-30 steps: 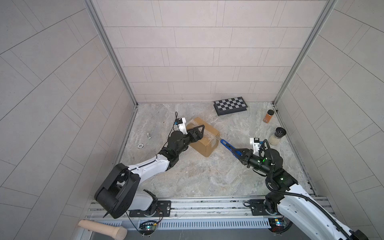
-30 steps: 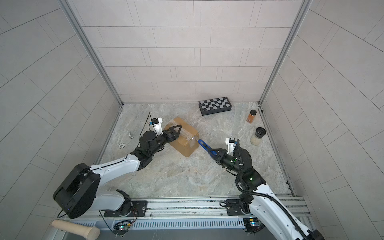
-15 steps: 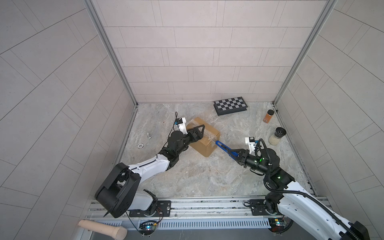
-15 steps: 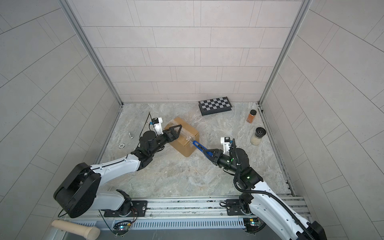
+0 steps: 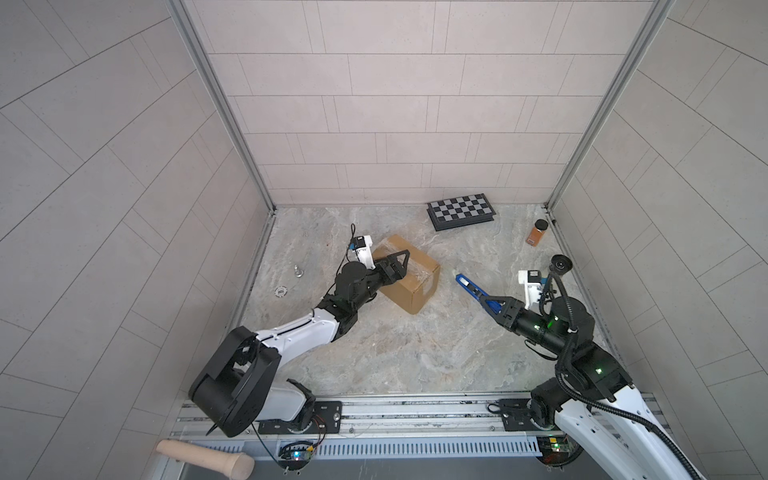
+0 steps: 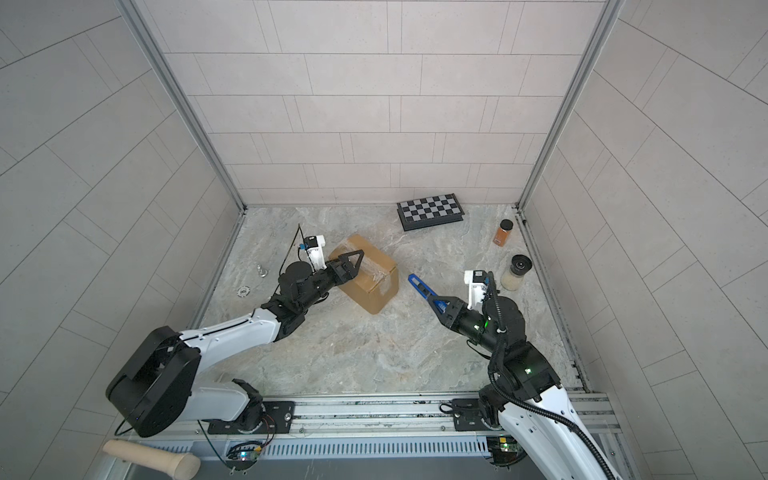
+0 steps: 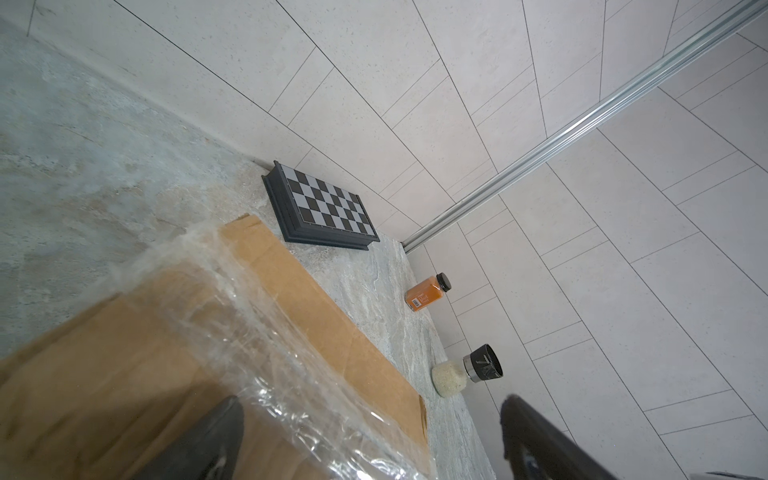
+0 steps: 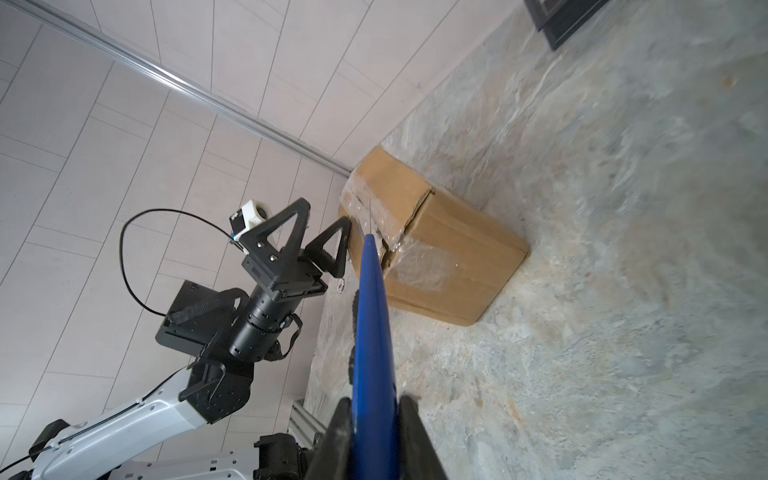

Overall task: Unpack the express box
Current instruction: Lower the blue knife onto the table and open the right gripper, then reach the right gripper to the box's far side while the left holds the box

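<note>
The express box [image 5: 411,276] [image 6: 370,278], brown cardboard with wrinkled clear tape along its top seam, lies mid-floor. My left gripper [image 5: 395,270] [image 7: 370,402] stands open at the box's left end. One of its fingers [image 7: 199,449] is over the cardboard top, the other beyond the box's edge. My right gripper [image 5: 492,305] [image 8: 374,401] is shut on a blue knife [image 5: 471,289] [image 6: 422,287]. The knife points at the box, and a gap of bare floor separates its tip from the box's right end [image 8: 436,257].
A checkered case [image 5: 461,210] lies by the back wall. An orange jar [image 5: 537,232] and a black-lidded jar of pale grains [image 6: 515,274] stand along the right wall. Two small metal pieces [image 5: 298,271] lie at the left. A wooden handle [image 5: 208,455] rests on the front rail.
My right gripper carried the knife up to the box's right end, then drew it back to the right. The left gripper and the box have stayed where they were.
</note>
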You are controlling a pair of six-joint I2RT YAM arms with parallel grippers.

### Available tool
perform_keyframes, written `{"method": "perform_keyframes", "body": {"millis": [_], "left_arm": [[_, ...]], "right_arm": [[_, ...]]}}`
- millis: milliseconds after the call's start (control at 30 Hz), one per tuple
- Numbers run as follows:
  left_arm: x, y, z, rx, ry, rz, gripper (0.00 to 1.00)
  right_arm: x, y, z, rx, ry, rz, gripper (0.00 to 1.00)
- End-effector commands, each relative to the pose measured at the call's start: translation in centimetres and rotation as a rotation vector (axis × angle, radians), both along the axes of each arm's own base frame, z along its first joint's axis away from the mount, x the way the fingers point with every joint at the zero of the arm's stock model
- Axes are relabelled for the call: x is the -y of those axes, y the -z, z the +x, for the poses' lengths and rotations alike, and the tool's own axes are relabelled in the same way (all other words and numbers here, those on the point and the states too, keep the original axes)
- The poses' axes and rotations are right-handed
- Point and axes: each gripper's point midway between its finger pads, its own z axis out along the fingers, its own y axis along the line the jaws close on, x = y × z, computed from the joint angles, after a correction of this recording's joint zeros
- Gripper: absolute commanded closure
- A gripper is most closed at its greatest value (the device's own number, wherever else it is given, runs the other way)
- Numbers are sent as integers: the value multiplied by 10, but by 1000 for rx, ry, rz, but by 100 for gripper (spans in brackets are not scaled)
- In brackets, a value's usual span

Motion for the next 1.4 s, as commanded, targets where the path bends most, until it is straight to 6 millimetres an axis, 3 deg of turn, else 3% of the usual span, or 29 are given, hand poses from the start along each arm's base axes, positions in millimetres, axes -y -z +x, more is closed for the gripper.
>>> {"method": "perform_keyframes", "body": {"millis": [0, 133, 267, 367, 433, 567, 800, 900, 967, 1067, 1233, 1300, 1367], "left_arm": [[-2, 19, -6, -75, 13, 77, 0], [-4, -17, -9, -5, 15, 63, 0], [-13, -58, -17, 75, -1, 60, 0], [-28, -73, -28, 110, -34, 71, 0], [-38, -75, -36, 117, -60, 75, 0], [-56, -56, -51, 83, -102, 66, 0], [-73, -22, -65, 22, -147, 49, 0], [-74, -22, -66, 22, -149, 49, 0], [-75, -23, -65, 24, -154, 51, 0], [-73, -24, -63, 23, -152, 53, 0], [-71, -15, -60, -9, -151, 80, 0], [-68, -11, -57, -29, -143, 98, 0], [-62, -8, -52, -45, -127, 113, 0]], "right_arm": [[20, 21, 4, -40, 58, -153, 100], [27, 47, 31, -44, 96, -274, 100], [14, 68, 71, -19, 63, -298, 100], [6, 77, 95, 9, 38, -309, 100], [3, 86, 107, 1, 37, -310, 100], [-2, 105, 123, 20, 43, -281, 100], [1, 147, 132, -18, 86, -262, 98], [2, 166, 131, -59, 88, -259, 82], [4, 172, 131, -71, 96, -264, 61], [13, 160, 134, -72, 125, -280, 43], [35, 112, 141, -18, 181, -442, 32], [32, 88, 150, 29, 165, -467, 29], [14, 67, 164, 64, 88, -449, 29]]}}
